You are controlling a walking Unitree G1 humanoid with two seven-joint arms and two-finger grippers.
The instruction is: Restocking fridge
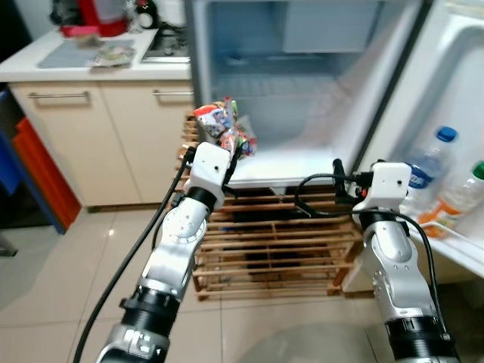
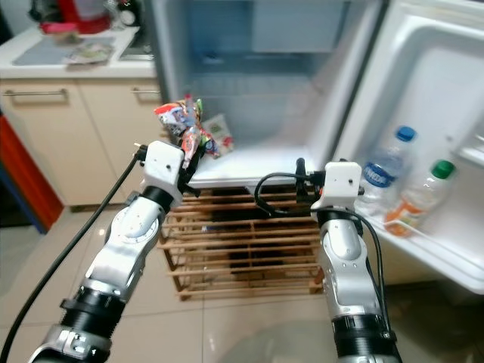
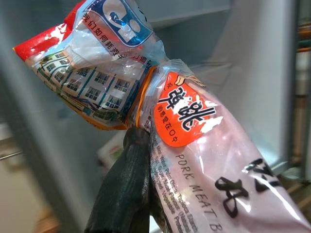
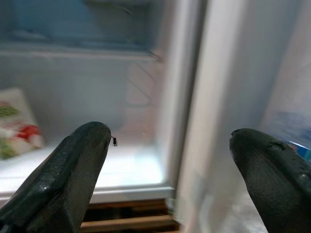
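My left gripper (image 1: 235,150) is shut on a bundle of plastic food packets (image 1: 224,126), held up at the front left corner of the open fridge (image 1: 302,106). In the left wrist view a black finger (image 3: 127,189) presses a pink pork meatball packet (image 3: 204,165), which is banded to a red and blue one (image 3: 102,73). My right gripper (image 1: 337,169) is open with nothing between its fingers, low at the fridge's front right edge. The right wrist view has both fingertips (image 4: 73,170) apart, facing the white bottom shelf (image 4: 126,170). Another packet (image 2: 218,134) lies inside at the left.
The fridge door (image 1: 461,91) stands open on the right, with a blue-capped bottle (image 1: 427,168) and a green-capped bottle (image 1: 460,193) in its shelf. A wooden slatted rack (image 1: 280,242) sits under the fridge. A counter (image 1: 76,64) with cabinets stands to the left.
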